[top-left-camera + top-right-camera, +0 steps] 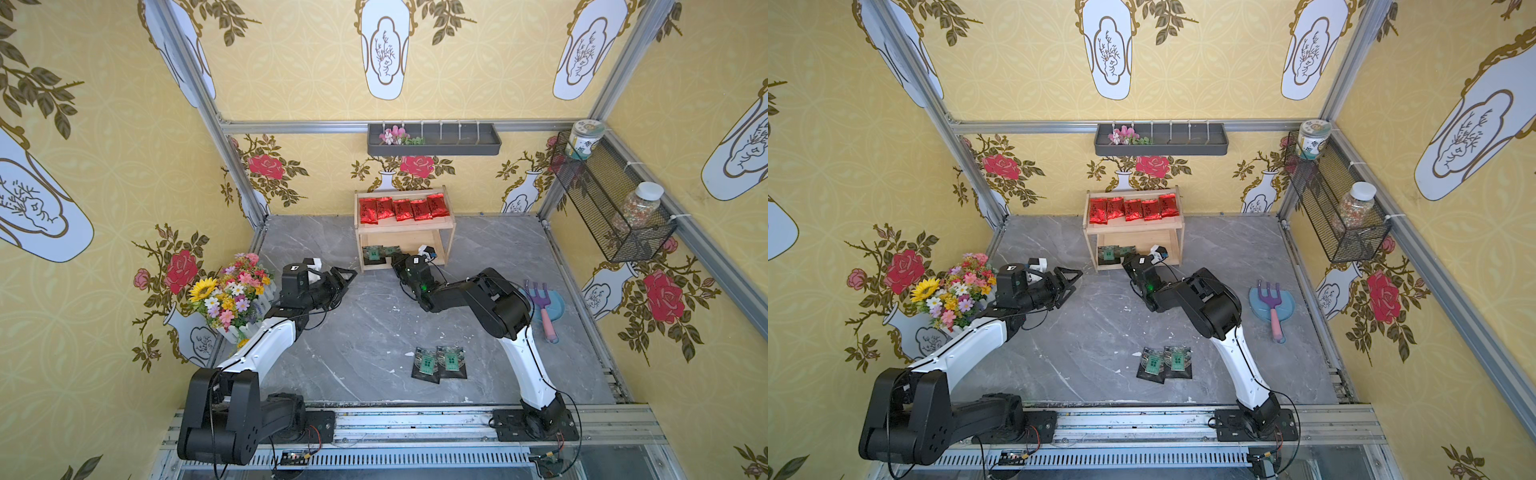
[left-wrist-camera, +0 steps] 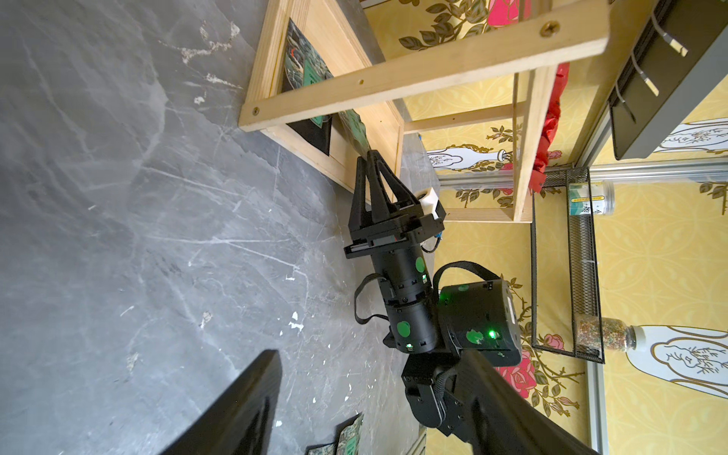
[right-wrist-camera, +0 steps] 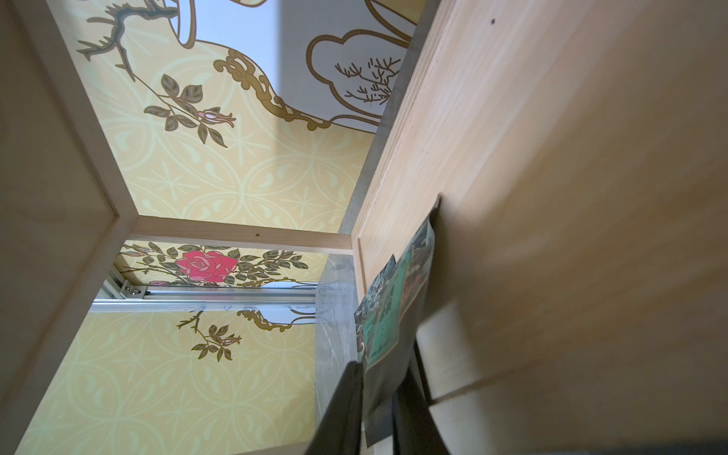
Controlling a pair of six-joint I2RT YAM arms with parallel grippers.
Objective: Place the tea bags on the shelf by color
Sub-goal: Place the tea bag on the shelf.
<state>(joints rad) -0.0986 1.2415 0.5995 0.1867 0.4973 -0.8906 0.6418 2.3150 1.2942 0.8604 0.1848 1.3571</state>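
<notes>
The right hand (image 2: 370, 157) reaches into the lower tier of the shelf (image 1: 450, 227), a black tea bag (image 3: 384, 315) between its fingers; clamped or loose, I cannot tell. The left hand (image 1: 347, 282) hovers open and empty. Red tea bags (image 1: 403, 209) fill the top tier. Spare black tea bags (image 1: 438, 362) lie near the front edge of the worktop (image 1: 353, 332). They look like light, slick, limp foil, probably best pinched at an edge.

**Inspector:** Both top views sit high over the six o'clock edge of the tabletop (image 1: 365, 324), looking down toward twelve; both take in the whole tabletop and the shelf (image 1: 405, 227).

**Assistant:** Left wrist view, rolled sideways, faces two o'clock, shelf near. Right wrist view looks close-up inside the shelf's lower tier.
</notes>
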